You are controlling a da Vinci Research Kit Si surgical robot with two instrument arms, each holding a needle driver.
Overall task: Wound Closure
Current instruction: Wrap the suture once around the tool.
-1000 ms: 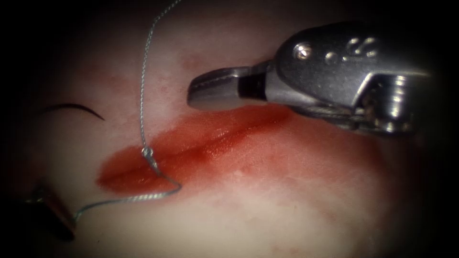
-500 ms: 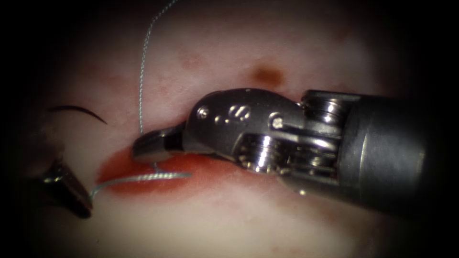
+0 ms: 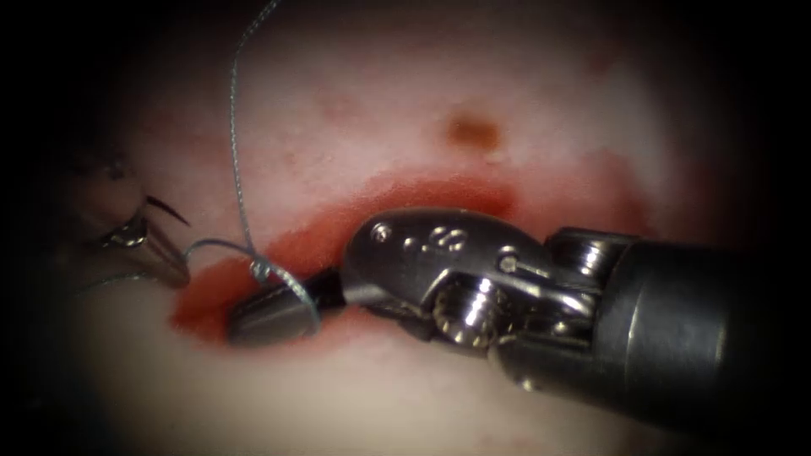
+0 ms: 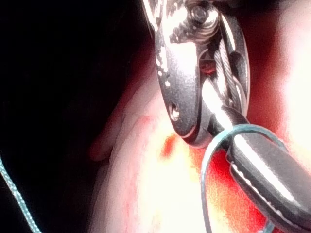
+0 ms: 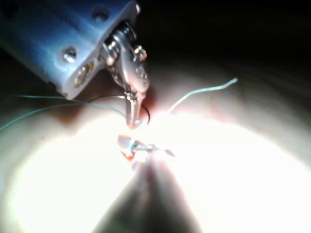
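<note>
**How my two tools look**

My right tool has a dark grey, round shaft ending in a polished steel wrist. I can see small round screw heads and stamped markings on the curved wrist plate, a ribbed, threaded-looking pulley just behind it, and short, blunt, dull grey jaws beyond that.

My left tool is a slim, tapered piece of shiny metal, dark along its body.

In the left wrist view I see bright steel plates, a round hole, twisted drive cables running behind the pulley, and fine teeth along one jaw edge.
</note>
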